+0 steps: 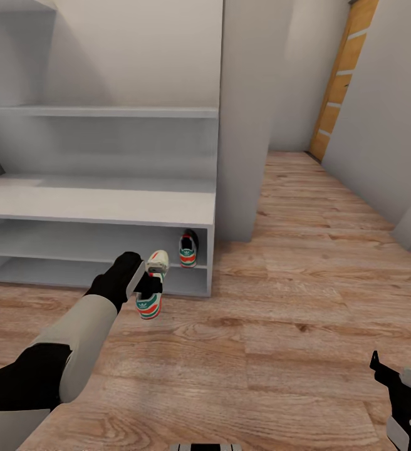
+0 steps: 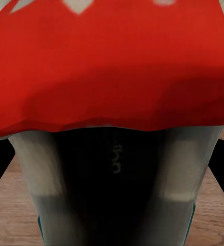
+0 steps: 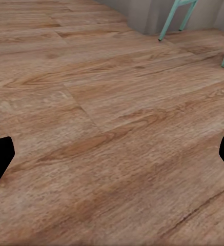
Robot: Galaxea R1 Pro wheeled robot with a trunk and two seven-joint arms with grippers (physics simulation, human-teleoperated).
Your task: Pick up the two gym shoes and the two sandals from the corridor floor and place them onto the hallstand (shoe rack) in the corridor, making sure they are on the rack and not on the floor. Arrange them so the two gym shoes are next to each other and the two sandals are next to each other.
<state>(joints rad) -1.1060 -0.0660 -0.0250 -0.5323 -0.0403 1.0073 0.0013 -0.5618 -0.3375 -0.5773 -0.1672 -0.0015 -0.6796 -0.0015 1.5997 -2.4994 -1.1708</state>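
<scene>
Beside rack, seemingly gripped sneaker.

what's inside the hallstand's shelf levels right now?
One gym shoe stands on the shelf at the right end of the hallstand. The left tool, holding the second gym shoe, hides a small stretch of the bottom level.

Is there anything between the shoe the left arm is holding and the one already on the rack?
No. In the head view, the held gym shoe and the shelved gym shoe are separated only by a small empty stretch of the hallstand.
</scene>
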